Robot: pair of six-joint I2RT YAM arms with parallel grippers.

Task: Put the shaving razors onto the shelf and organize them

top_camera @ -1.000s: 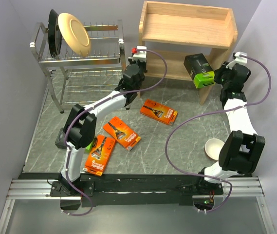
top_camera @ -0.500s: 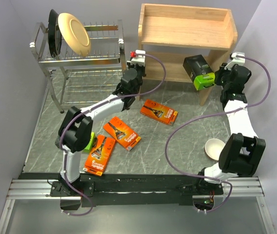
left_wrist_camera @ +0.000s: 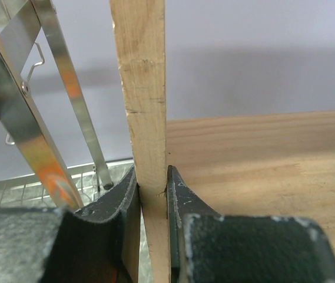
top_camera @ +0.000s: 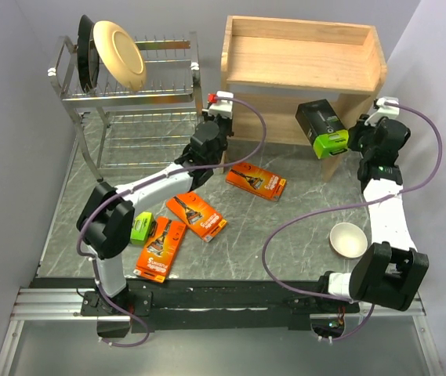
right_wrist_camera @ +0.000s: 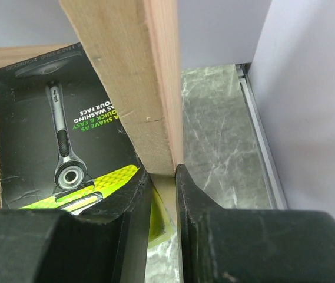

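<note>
The light wooden shelf point(top_camera: 301, 59) stands at the back. My left gripper point(top_camera: 221, 117) is shut on its left side panel point(left_wrist_camera: 146, 118), one jaw on each face, as the left wrist view point(left_wrist_camera: 152, 188) shows. My right gripper point(top_camera: 349, 145) is shut on the right side panel point(right_wrist_camera: 138, 88), as the right wrist view point(right_wrist_camera: 163, 177) shows. A black razor pack with a lime-green end point(top_camera: 322, 129) lies on the lower tier, sticking out in front; it also shows in the right wrist view point(right_wrist_camera: 55, 135). Three orange packs point(top_camera: 255, 179) point(top_camera: 196, 215) point(top_camera: 160, 248) lie on the table. A second pack's lime-green end point(top_camera: 141, 228) shows beside my left arm.
A chrome wire dish rack point(top_camera: 128, 94) holding a tan plate point(top_camera: 118, 53) stands at the back left, close to the shelf. A white bowl point(top_camera: 348, 239) sits at the right near my right arm. Walls close in on both sides.
The shelf has shifted a little toward the arms, with both grippers on its side panels. My left elbow has swung left, uncovering the lime-green end by the nearest orange pack.
</note>
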